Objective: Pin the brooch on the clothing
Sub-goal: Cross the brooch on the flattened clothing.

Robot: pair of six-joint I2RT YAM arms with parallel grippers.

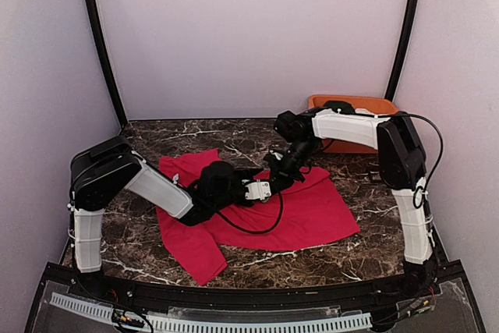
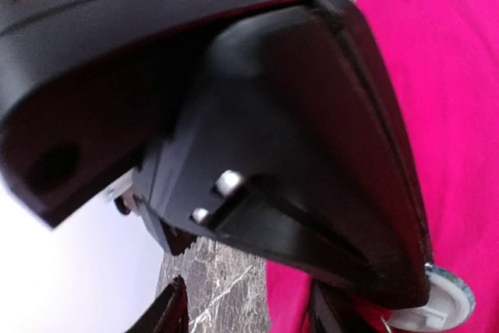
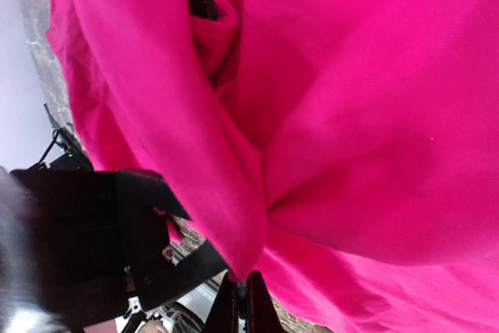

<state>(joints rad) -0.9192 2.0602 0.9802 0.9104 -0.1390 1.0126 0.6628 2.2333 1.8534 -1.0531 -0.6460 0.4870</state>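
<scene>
The clothing [image 1: 312, 208], a bright red T-shirt, lies spread on the marble table. My right gripper [image 1: 274, 177] reaches to its middle. In the right wrist view my right gripper [image 3: 240, 302] is shut, pinching a raised fold of the clothing [image 3: 374, 115]. My left gripper [image 1: 261, 190] is close beside it. Seen from the left wrist, my left gripper [image 2: 249, 313] stands open, with marble and the clothing [image 2: 452, 115] showing between its fingers. The right gripper's black body fills most of that view. A small round white disc with a silvery rim, the brooch [image 2: 438, 306], lies just right of the left gripper's right finger [image 2: 327, 316].
An orange bin [image 1: 355, 104] stands at the back right corner, behind the right arm. A black cable [image 1: 261, 228] loops over the shirt. Pale walls and black posts enclose the marble table [image 1: 195, 134].
</scene>
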